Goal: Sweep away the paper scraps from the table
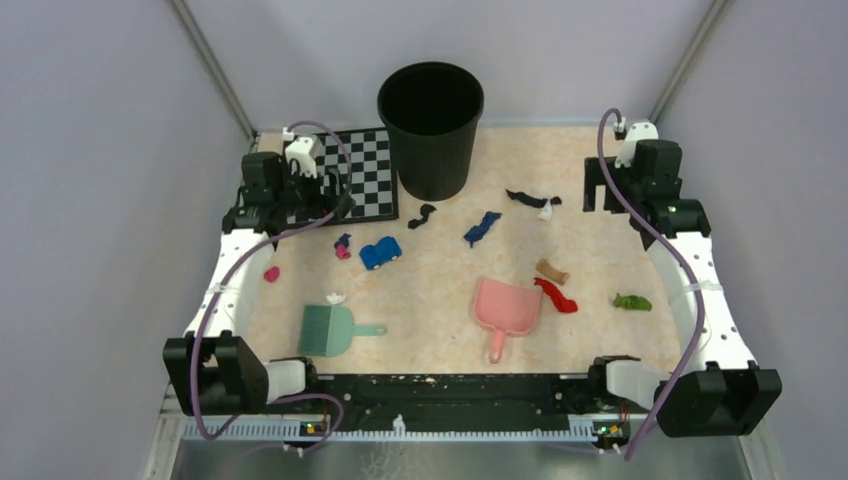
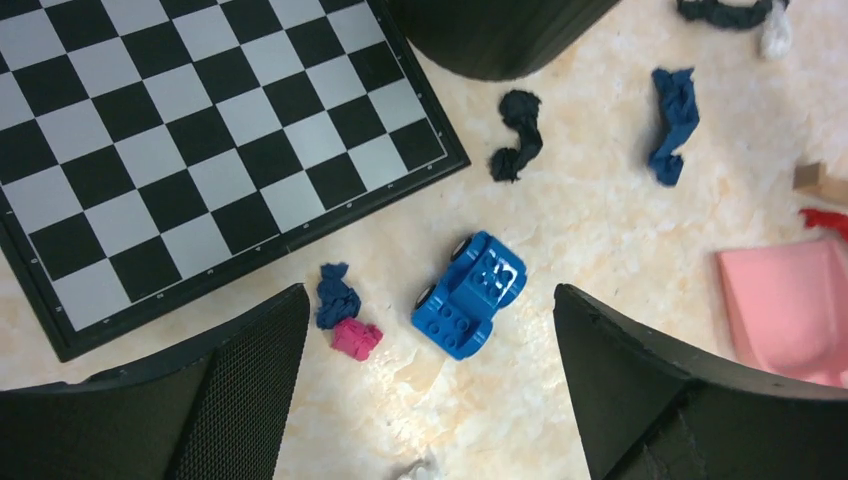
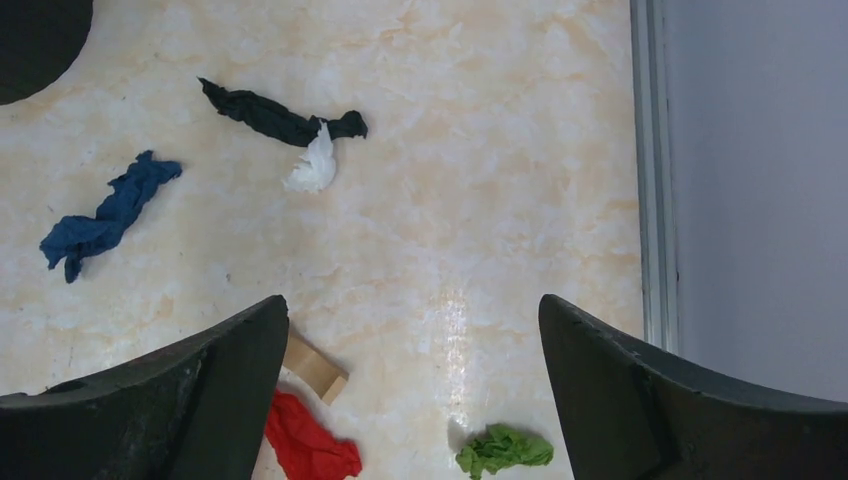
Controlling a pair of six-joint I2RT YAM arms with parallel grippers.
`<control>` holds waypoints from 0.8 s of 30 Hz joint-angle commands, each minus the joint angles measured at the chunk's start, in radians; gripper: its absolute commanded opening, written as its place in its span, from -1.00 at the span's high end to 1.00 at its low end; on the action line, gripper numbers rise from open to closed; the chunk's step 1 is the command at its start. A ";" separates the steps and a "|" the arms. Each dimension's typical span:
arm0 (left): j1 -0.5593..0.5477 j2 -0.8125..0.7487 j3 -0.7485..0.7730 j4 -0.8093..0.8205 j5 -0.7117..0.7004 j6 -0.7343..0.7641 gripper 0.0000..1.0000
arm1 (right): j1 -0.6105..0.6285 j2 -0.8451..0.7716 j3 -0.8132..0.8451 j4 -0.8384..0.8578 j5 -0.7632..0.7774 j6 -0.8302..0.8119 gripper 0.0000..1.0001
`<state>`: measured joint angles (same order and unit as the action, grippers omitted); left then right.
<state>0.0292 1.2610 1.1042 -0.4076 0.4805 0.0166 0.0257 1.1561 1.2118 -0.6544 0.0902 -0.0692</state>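
Paper scraps lie scattered on the peach marbled table [image 1: 440, 290]: black [image 1: 423, 214], blue [image 1: 482, 228], black with white [image 1: 530, 200], tan [image 1: 551, 271], red [image 1: 556, 296], green [image 1: 632, 302], pink [image 1: 271, 273], blue with pink [image 1: 343, 246] and white [image 1: 335, 297]. My left gripper [image 2: 430, 295] is open and empty, held high above the blue-and-pink scrap [image 2: 343, 318]. My right gripper [image 3: 412, 300] is open and empty, high above the table between the red scrap [image 3: 310, 448] and the green scrap [image 3: 503, 448].
A grey-green hand brush [image 1: 328, 330] and a pink dustpan [image 1: 505, 308] lie near the front edge. A black bin [image 1: 430, 130] stands at the back next to a checkerboard mat [image 1: 362, 175]. A blue toy car [image 1: 380, 252] sits left of centre.
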 commanded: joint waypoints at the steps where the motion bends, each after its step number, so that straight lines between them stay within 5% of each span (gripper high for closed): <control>1: 0.001 -0.040 0.010 -0.098 0.044 0.200 -0.90 | 0.002 -0.056 0.014 -0.002 -0.022 -0.027 -0.89; 8: -0.011 -0.097 -0.001 -0.443 0.108 0.719 -0.81 | 0.010 -0.102 -0.032 -0.129 -0.500 -0.309 -0.89; 13: -0.049 -0.162 -0.111 -0.601 0.069 0.969 -0.78 | 0.096 -0.080 -0.057 -0.162 -0.532 -0.371 -0.71; 19: -0.097 -0.159 -0.298 -0.568 -0.078 1.020 -0.82 | 0.155 -0.074 -0.069 -0.157 -0.544 -0.382 -0.53; 24: -0.109 -0.075 -0.350 -0.483 -0.120 1.007 -0.51 | 0.155 -0.118 -0.111 -0.187 -0.541 -0.383 -0.41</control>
<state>-0.0673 1.1423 0.7681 -0.9543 0.4034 0.9859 0.1761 1.0790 1.1267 -0.8223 -0.4236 -0.4282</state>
